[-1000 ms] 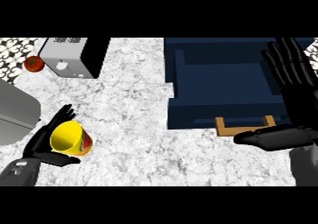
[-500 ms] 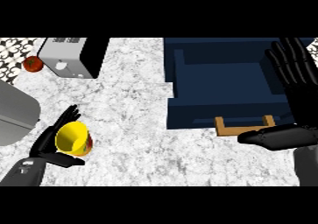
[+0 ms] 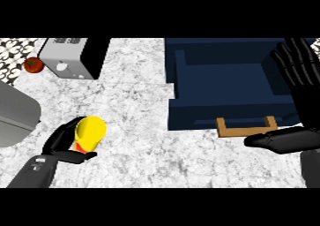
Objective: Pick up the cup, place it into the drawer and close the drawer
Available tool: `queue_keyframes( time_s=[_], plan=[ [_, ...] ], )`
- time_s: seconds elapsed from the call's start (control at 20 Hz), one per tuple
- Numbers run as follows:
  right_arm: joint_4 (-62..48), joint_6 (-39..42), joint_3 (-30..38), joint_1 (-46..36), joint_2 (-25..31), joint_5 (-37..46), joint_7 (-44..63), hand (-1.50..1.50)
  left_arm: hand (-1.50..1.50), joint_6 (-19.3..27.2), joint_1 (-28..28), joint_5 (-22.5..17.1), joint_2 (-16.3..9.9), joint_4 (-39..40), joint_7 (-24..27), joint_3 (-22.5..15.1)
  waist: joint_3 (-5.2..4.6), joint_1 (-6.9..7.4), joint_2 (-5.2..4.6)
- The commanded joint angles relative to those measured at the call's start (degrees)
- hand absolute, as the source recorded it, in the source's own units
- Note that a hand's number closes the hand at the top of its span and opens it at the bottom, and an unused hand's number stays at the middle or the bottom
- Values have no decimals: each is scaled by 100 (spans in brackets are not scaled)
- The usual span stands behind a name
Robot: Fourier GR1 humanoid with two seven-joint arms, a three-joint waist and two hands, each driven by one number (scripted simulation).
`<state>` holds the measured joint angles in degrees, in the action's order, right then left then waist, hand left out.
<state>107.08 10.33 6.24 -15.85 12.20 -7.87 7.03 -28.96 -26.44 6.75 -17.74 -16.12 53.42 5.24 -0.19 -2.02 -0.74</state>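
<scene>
A yellow cup [image 3: 91, 132] with a red lower part is held at the lower left of the head view, tilted so its side faces up. My left hand [image 3: 63, 142] is curled round it from below and from the left. The dark blue drawer [image 3: 230, 90] stands open at the upper right, with a wooden handle [image 3: 247, 128] on its front edge. My right hand [image 3: 299, 75] rests open at the right edge, fingers up over the drawer's right side, thumb [image 3: 279, 139] lying just right of the handle.
A silver and black toaster [image 3: 74, 57] stands at the back left, with a red apple [image 3: 33, 65] beside it. A grey rounded object [image 3: 9, 114] lies at the left edge. Marbled counter [image 3: 149, 154] spreads between the cup and the drawer.
My left hand has lifted the cup slightly and turned it, so the cup's side shows instead of its open mouth. The right hand has moved slightly to the right.
</scene>
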Motion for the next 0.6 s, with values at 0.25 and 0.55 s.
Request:
queue_keyframes(
  time_s=[0.25,0.55],
  plan=[
    [-108,90,96,-97,134,-54,75,-150,150,1328,-16,-89,354,-314,1431,306,-7,56,11],
    [-72,-62,137,-100,32,2,-8,-150,150,3295,54,-1038,928,-392,1390,1523,-7,118,11]
  ],
)
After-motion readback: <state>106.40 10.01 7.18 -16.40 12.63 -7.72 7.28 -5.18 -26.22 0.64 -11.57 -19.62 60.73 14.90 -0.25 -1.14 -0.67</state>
